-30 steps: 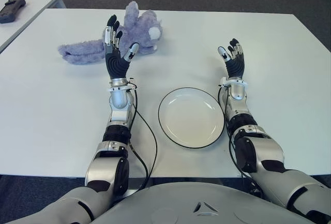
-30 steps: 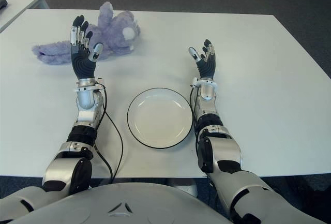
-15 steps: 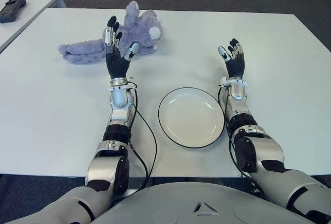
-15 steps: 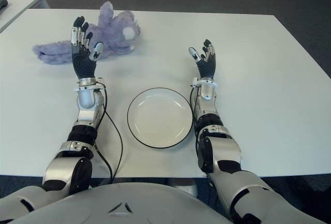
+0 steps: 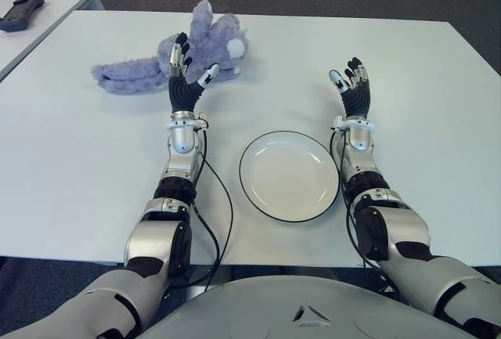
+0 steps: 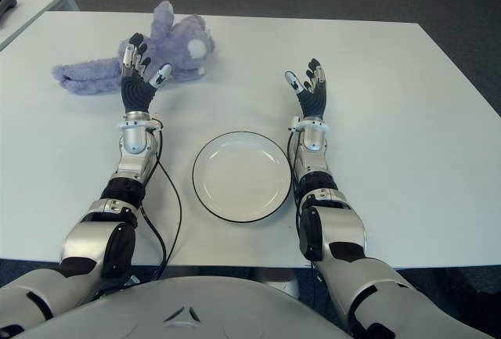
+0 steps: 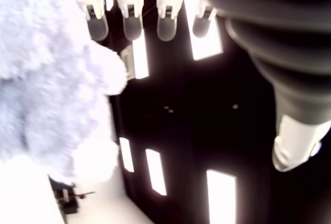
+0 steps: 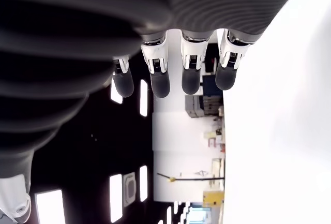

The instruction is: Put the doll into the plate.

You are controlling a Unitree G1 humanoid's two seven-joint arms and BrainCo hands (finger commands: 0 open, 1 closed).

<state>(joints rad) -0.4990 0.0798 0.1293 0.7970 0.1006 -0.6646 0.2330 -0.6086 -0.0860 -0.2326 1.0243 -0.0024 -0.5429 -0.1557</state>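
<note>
L hand (image 5: 186,73) wide, empty, just in front of doll (image 5: 168,61). R hand (image 5: 354,88) wide, empty, beside plate (image 5: 290,176), on its right.

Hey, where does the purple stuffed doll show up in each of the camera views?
Left eye view: doll at upper left, just beyond the left hand.
Right eye view: doll at upper left, again beyond that hand.
Left wrist view: doll fills the left side.
Right wrist view: not in it.
Shared landmark: the left hand's fingers, open beside the doll.
</note>
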